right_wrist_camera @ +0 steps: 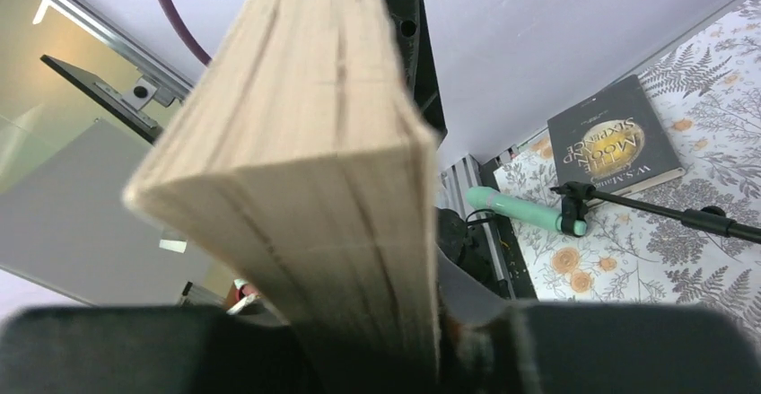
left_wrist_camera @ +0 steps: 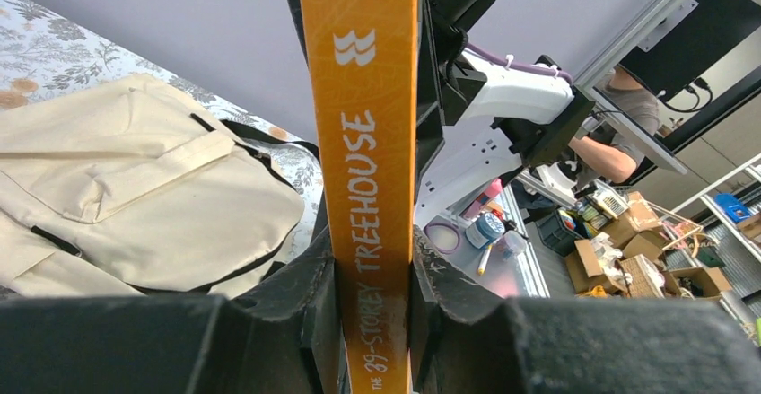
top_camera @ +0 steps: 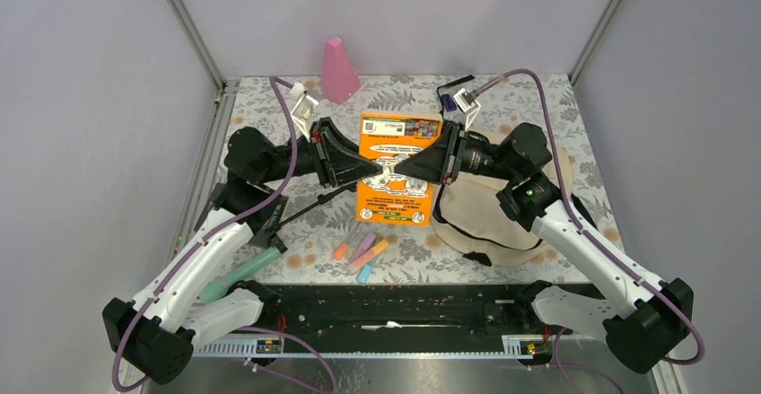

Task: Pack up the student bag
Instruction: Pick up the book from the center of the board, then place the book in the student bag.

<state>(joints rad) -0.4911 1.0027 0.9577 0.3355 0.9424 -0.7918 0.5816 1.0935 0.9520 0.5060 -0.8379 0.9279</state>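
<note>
Top external | L gripper (top_camera: 372, 170) + R gripper (top_camera: 404, 166) both clamp orange book (top_camera: 401, 129) | bag (top_camera: 476, 223) lying beside, contents unseen

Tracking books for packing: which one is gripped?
The orange Treehouse book, clamped between left gripper and right gripper; the dark book lies ungripped on the table.

Two books (top_camera: 396, 168) (right_wrist_camera: 612, 139), one bag (top_camera: 489, 219), two claws (top_camera: 379, 172) (top_camera: 395, 168)
</note>
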